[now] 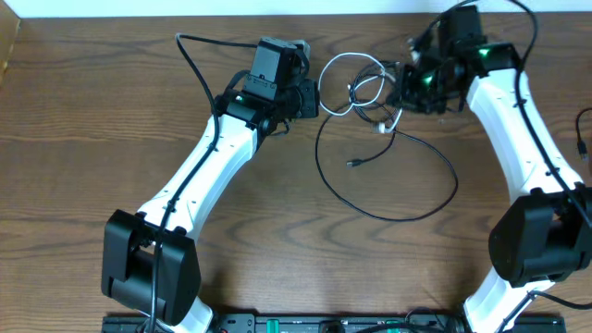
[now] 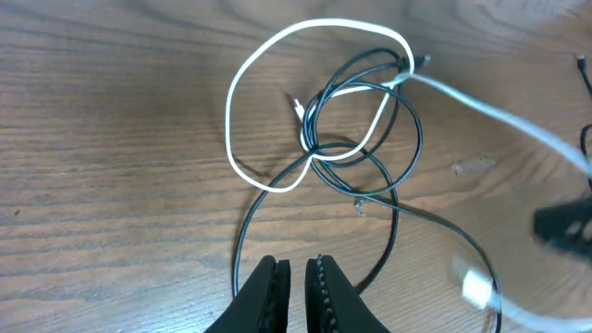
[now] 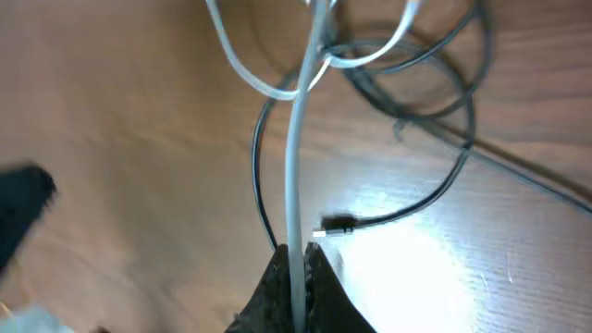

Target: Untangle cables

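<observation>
A white cable (image 1: 344, 61) and a black cable (image 1: 407, 211) lie knotted together at the back middle of the wooden table. In the left wrist view the white cable (image 2: 277, 42) makes a wide loop, and the black cable (image 2: 410, 139) coils through it. My left gripper (image 2: 298, 270) hovers just short of the tangle, its jaws a narrow gap apart with nothing between them. My right gripper (image 3: 298, 264) is shut on the white cable (image 3: 296, 148), which runs taut from its jaws up to the knot. A black plug end (image 3: 339, 223) lies on the table, well below its fingertips.
The black cable's long loop sweeps toward the table's middle, with a small plug end (image 1: 352, 164) inside it. A white plug (image 1: 381, 129) hangs near the right gripper. The table's far edge (image 1: 185, 11) runs just behind both grippers.
</observation>
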`<state>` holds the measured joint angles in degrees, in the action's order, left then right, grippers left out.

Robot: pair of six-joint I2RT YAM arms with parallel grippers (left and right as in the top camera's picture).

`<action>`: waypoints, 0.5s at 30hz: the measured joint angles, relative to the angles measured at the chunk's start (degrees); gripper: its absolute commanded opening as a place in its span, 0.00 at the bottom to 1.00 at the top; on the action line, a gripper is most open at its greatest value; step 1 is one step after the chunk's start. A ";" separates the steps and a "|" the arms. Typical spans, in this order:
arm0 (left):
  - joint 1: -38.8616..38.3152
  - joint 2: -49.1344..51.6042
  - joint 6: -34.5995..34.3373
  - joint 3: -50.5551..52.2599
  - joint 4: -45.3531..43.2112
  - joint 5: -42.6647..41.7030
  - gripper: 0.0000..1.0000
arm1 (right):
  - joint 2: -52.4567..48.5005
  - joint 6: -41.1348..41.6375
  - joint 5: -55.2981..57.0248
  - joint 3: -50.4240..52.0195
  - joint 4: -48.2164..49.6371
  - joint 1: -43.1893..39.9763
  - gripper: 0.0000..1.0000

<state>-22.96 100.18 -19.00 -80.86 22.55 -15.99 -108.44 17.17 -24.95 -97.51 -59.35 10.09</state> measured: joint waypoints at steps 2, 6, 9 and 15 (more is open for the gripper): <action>0.07 0.00 -0.37 0.00 0.00 -0.04 0.13 | 0.00 -4.48 -0.02 0.02 -3.34 2.82 0.01; 2.05 0.00 -1.11 0.00 0.00 -1.44 0.13 | 0.02 -13.07 -0.20 0.00 -10.34 10.34 0.01; 7.82 0.00 -1.75 0.00 0.00 -4.94 0.13 | 0.02 -18.21 -0.09 0.07 -16.72 16.48 0.01; 15.93 0.00 -1.55 0.00 0.90 -9.20 0.13 | 0.02 -23.39 0.31 0.07 -19.45 26.97 0.57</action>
<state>-7.03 100.18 -20.56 -80.86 23.44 -25.19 -108.42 -6.22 -24.64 -97.45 -78.81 37.06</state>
